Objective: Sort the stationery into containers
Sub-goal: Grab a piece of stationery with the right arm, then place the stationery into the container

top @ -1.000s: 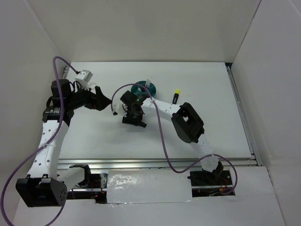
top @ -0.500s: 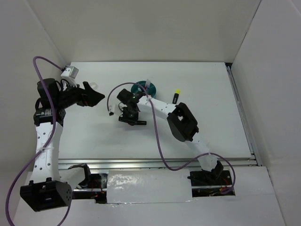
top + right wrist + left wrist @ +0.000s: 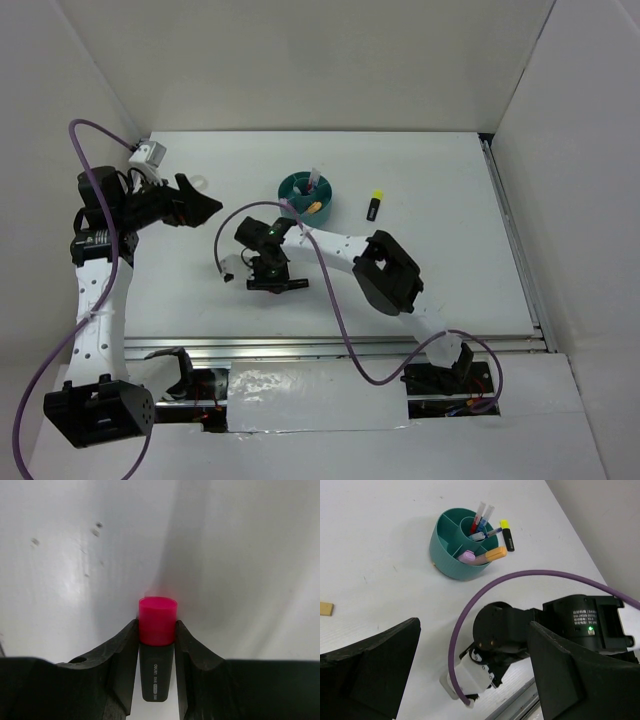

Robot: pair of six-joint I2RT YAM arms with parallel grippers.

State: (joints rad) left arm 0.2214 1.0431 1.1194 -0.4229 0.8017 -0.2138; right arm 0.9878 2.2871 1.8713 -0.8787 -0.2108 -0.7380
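R end effector (image 3: 156, 626) clamped on pink-cap highlighter (image 3: 157, 614) at the desk (image 3: 240, 555); only R wrist cam shows it, top view hides it. L end effector (image 3: 474, 627) jaws wide, holding nothing. L wrist cam: tan eraser (image 3: 326, 609), then teal organizer (image 3: 451, 555) w/ pens (image 3: 481, 515), yellow-cap highlighter (image 3: 508, 534) just beyond.

The white table (image 3: 450, 270) carries a round teal organizer (image 3: 306, 193) standing upright toward its far middle. A black highlighter with a yellow cap (image 3: 374, 205) lies flat on the table near the organizer's right side, not touching it. In the left wrist view a tan eraser (image 3: 325, 609) lies flat, well apart from the organizer. A pink-capped highlighter (image 3: 157, 625) sits clamped in the right gripper (image 3: 156, 628) close to the table; whether it touches cannot be told. A few dark specks (image 3: 97, 528) mark the surface.
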